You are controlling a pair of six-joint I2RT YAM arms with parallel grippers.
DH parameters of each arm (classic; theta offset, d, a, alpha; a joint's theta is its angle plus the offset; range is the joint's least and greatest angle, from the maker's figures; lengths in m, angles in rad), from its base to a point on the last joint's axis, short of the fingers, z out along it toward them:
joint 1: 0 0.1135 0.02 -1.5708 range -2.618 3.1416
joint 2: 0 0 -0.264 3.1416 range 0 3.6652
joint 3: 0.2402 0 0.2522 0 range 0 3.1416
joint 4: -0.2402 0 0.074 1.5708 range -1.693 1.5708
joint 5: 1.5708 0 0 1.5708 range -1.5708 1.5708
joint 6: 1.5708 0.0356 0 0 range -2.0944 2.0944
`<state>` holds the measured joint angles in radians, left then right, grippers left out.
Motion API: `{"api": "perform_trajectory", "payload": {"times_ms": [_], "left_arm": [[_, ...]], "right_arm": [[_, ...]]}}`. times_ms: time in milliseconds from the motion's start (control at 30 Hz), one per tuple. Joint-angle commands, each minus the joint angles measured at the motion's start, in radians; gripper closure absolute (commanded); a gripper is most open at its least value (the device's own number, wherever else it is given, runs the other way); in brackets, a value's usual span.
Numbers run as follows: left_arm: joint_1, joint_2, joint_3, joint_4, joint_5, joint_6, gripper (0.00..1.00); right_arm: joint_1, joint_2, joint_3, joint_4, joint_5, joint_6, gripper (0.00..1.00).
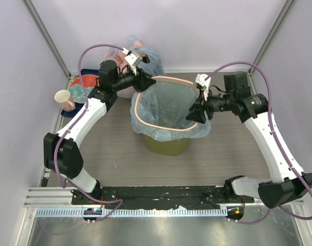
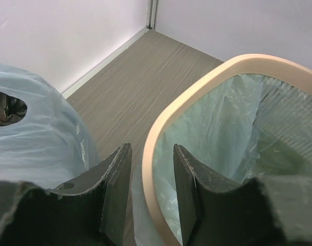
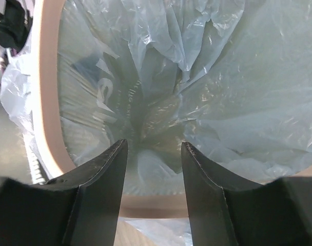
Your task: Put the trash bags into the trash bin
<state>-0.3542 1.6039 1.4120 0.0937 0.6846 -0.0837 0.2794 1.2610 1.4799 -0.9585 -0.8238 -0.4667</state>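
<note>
Evidently the job is close to finished. The light-blue trash bag [image 1: 169, 110] lies inside the olive-green trash bin [image 1: 169, 147] at the middle of the table. It is spread open as a liner, and its upper edge is turned outward so a crinkled skirt hangs down the outside on the near, left and right sides. The pinkish-beige rim ring [image 2: 197, 89] shows all the way round on top of the plastic.

The left gripper [image 1: 144, 82] sits at the bin's far-left corner. Its wrist view shows the fingers spread on either side of the rim, one outside and one over the lined interior, with nothing clamped between them. The right gripper [image 1: 195, 115] hangs at the right side of the rim. Its fingers are also spread and point down into the lined opening, pinching nothing.

What seems left is small: perhaps smoothing the folds bunched toward the bottom of the bin, then drawing both arms clear.

A knotted blue bag [image 1: 148, 54] with pink lumps rests behind the bin, and a pink cup [image 1: 65, 99] and a red plate [image 1: 81, 87] stand at the far left.
</note>
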Motion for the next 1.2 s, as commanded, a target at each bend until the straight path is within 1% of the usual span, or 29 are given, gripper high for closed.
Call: {"api": "perform_trajectory", "payload": {"times_ms": [0,67,200,300,333,367,433,533,567,600,667,767,867,933,1000,1067,1167], "left_arm": [[-0.011,-0.064,-0.073,-0.027,-0.034,0.079,0.60],[-0.014,-0.085,-0.129,-0.046,-0.042,0.119,0.62],[-0.025,-0.125,-0.177,-0.086,-0.043,0.171,0.64],[-0.026,-0.127,-0.153,-0.091,-0.060,0.174,0.61],[-0.026,-0.128,-0.122,-0.091,-0.059,0.177,0.60],[-0.026,-0.130,-0.104,-0.091,-0.057,0.179,0.55],[-0.026,-0.136,-0.047,-0.091,-0.051,0.167,0.53],[-0.026,-0.148,0.011,-0.065,0.007,0.156,0.54],[-0.026,-0.150,0.021,-0.051,0.029,0.138,0.54],[-0.026,-0.148,0.027,-0.028,0.080,0.131,0.54],[-0.026,-0.144,0.033,0.000,0.119,0.098,0.55],[-0.028,-0.125,0.007,0.008,0.158,0.087,0.55],[-0.028,-0.128,-0.050,-0.011,0.129,0.125,0.55],[-0.028,-0.131,-0.070,-0.070,0.084,0.177,0.56],[-0.026,-0.139,-0.088,-0.132,0.046,0.231,0.59],[-0.026,-0.170,-0.134,-0.158,0.009,0.263,0.60],[-0.026,-0.193,-0.183,-0.187,-0.010,0.303,0.60]], "right_arm": [[0.004,-0.035,-0.104,0.049,0.096,-0.090,0.48],[0.004,-0.038,-0.125,0.061,0.112,-0.113,0.50],[0.004,-0.038,-0.156,0.076,0.133,-0.128,0.52],[0.014,-0.038,-0.136,0.070,0.140,-0.132,0.52],[0.017,-0.038,-0.119,0.069,0.131,-0.125,0.51],[0.018,-0.035,-0.080,0.069,0.120,-0.109,0.47],[0.020,-0.035,-0.038,0.067,0.104,-0.093,0.44],[0.020,-0.040,0.034,0.082,0.058,-0.043,0.41],[0.020,-0.041,0.055,0.113,0.036,-0.017,0.40],[0.020,-0.041,0.066,0.128,0.023,0.021,0.39],[0.020,-0.037,0.079,0.185,0.012,0.065,0.39],[0.020,-0.028,0.063,0.190,0.005,0.060,0.37],[0.021,-0.037,0.002,0.169,0.017,0.007,0.36],[0.020,-0.038,-0.029,0.167,0.026,-0.009,0.36],[0.020,-0.040,-0.065,0.161,0.046,-0.047,0.36],[0.017,-0.038,-0.093,0.156,0.066,-0.072,0.36],[0.015,-0.041,-0.122,0.141,0.061,-0.093,0.36]]}}
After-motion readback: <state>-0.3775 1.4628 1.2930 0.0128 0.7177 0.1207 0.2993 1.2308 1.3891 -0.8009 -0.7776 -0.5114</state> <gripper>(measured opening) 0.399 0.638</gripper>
